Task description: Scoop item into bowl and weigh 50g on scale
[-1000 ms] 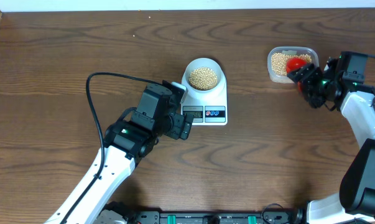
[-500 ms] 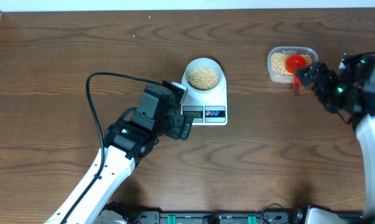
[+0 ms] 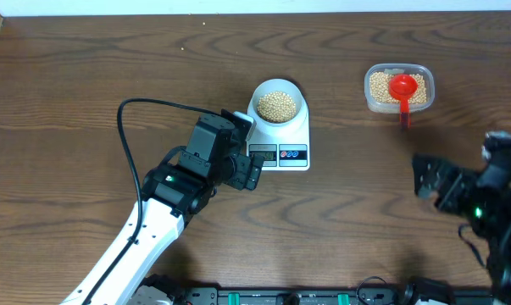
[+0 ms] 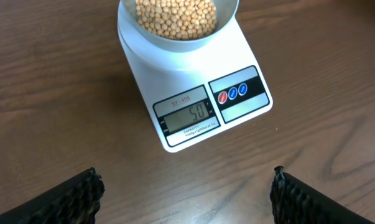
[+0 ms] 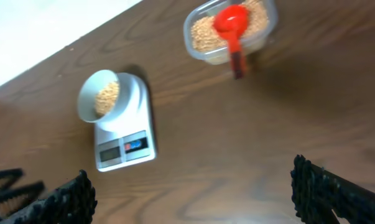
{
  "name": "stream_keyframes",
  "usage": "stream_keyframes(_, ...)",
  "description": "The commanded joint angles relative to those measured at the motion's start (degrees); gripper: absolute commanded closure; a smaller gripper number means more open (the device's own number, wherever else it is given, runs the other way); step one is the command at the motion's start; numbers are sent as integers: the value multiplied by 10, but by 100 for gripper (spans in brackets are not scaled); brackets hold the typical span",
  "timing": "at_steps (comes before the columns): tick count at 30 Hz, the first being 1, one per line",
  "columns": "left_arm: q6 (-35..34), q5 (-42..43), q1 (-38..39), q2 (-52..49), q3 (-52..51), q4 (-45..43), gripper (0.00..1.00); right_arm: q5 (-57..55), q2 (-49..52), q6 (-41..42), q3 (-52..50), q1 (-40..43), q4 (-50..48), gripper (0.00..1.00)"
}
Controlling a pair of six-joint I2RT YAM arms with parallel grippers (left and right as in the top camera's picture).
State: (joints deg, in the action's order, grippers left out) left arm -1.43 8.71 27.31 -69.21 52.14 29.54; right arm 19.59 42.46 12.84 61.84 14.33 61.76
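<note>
The pale bowl (image 3: 277,102) full of tan beans (image 3: 277,105) sits on the white scale (image 3: 282,146). In the left wrist view the scale (image 4: 193,99) has a display (image 4: 188,116) reading 50, with the bowl (image 4: 175,25) at the top. My left gripper (image 3: 253,172) is open and empty, just left of the scale's front; its fingertips (image 4: 75,196) frame bare wood. My right gripper (image 3: 426,188) is open and empty at the right, well below the tub. A red scoop (image 3: 402,91) rests in the clear tub (image 3: 397,88) of beans.
The right wrist view, blurred, shows the tub (image 5: 227,31) with the scoop (image 5: 232,28) and the scale (image 5: 122,140) with the bowl (image 5: 100,96). A black cable (image 3: 132,144) loops left of the left arm.
My right gripper let go of the red scoop, which now rests in the tub, and pulled back toward the front right. The left arm has not moved.
</note>
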Motion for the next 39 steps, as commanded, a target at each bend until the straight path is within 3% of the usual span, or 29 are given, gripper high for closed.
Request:
stream_keyframes(1, 5, 3, -2, 4, 0, -1, 12, -58, -35, -63, 0, -2, 9, 1)
stream_keyframes(11, 5, 3, -2, 4, 0, -1, 12, -57, -75, -112, -15, -2, 13, 1)
stream_keyframes(24, 5, 3, -2, 4, 0, -1, 12, -90, -287, -113, -383, -36, -381, 1)
stream_keyframes(32, 5, 3, -2, 4, 0, -1, 12, -111, -384, -160, -549, -86, -514, 1)
stream_keyframes(39, 5, 3, -2, 4, 0, -1, 12, -111, -411, -175, -612, -99, -574, 1)
